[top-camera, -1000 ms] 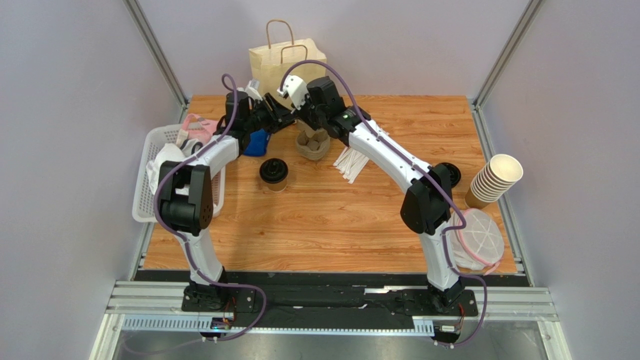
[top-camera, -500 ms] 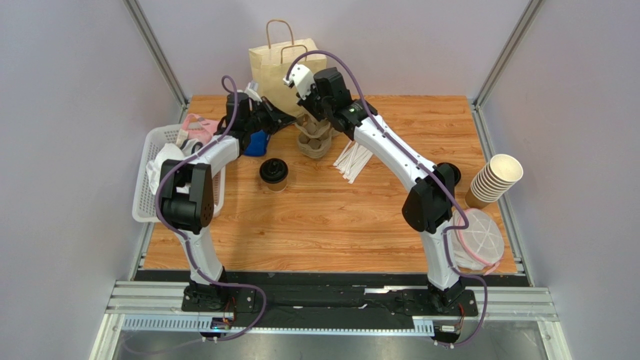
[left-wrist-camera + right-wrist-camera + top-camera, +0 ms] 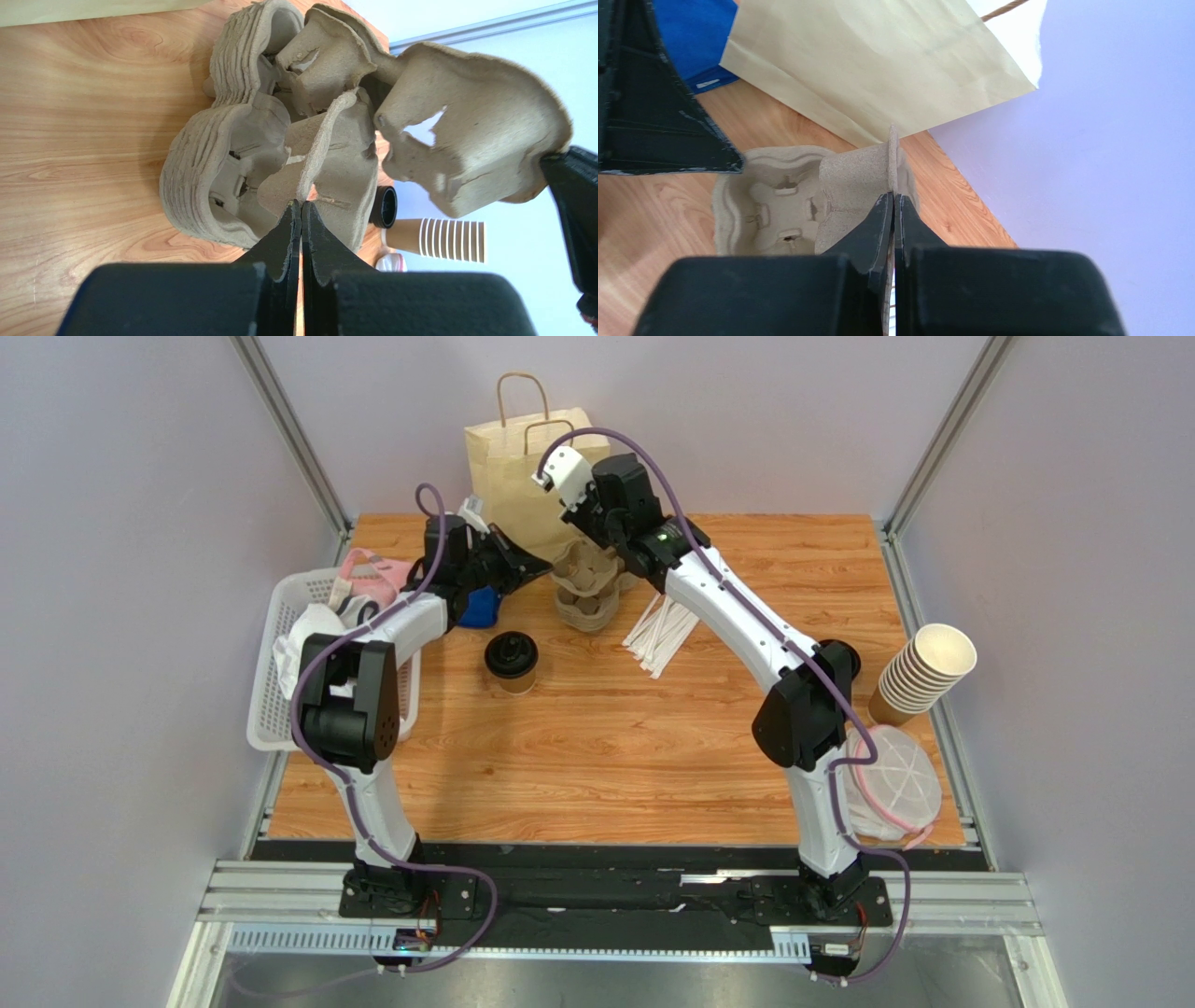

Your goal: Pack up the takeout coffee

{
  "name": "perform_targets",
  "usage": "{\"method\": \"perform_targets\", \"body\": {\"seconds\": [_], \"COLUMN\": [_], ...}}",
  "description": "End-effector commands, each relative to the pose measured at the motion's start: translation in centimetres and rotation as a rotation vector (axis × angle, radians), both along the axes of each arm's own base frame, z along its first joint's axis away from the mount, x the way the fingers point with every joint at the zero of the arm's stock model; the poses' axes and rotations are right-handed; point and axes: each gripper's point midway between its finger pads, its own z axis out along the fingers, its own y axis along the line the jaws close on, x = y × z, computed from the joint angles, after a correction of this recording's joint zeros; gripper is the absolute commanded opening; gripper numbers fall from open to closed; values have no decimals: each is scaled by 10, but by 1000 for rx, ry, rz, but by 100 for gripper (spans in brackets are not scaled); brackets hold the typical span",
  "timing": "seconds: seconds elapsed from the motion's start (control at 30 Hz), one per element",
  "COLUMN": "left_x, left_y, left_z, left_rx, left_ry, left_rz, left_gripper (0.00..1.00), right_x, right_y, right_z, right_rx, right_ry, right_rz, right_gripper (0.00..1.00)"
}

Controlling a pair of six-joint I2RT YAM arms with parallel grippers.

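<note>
The takeout coffee [image 3: 511, 660], a tan cup with a black lid, stands alone on the table, in front of both grippers. The paper bag [image 3: 530, 459] stands at the back edge. My left gripper [image 3: 540, 571] is shut on a flap of a pulp cup carrier [image 3: 330, 161] on top of the carrier stack [image 3: 584, 606]. My right gripper [image 3: 595, 549] is shut on the edge of another carrier [image 3: 854, 189] and holds it tilted above the stack. The lifted carrier shows in the left wrist view [image 3: 477, 140].
A white basket [image 3: 275, 703] with cloths is at the left edge. A blue item [image 3: 480, 604] lies by the left gripper. Wooden sticks [image 3: 657, 636], a stack of lidless cups [image 3: 923, 672], a loose black lid [image 3: 384, 206] and a bag of white lids [image 3: 889, 784] are on the right.
My right gripper has risen and moved back, pulling one carrier up off the stack. My left gripper has closed on the carrier below.
</note>
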Motion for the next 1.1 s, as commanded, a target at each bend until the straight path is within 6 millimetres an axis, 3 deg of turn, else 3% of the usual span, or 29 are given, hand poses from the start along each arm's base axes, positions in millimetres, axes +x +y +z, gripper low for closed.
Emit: {"method": "perform_targets", "body": {"seconds": [0.0,0.63,1.07], "left_x": [-5,-10,-13], "left_y": [3,7,6], "left_z": [-4,-4,6], "left_rx": [25,38,27], "left_ry": [1,-1,-24], "left_rz": [0,-1,-16], "left_gripper": [0,0,0], "right_x": [13,44,58], "right_y": [-27,-68,-83], "right_z": [94,107,99], "right_rx": [83,28,-37], "right_ry": [-232,-343,-380], "right_rz": [-68,-192,-229], "right_gripper": [0,0,0]}}
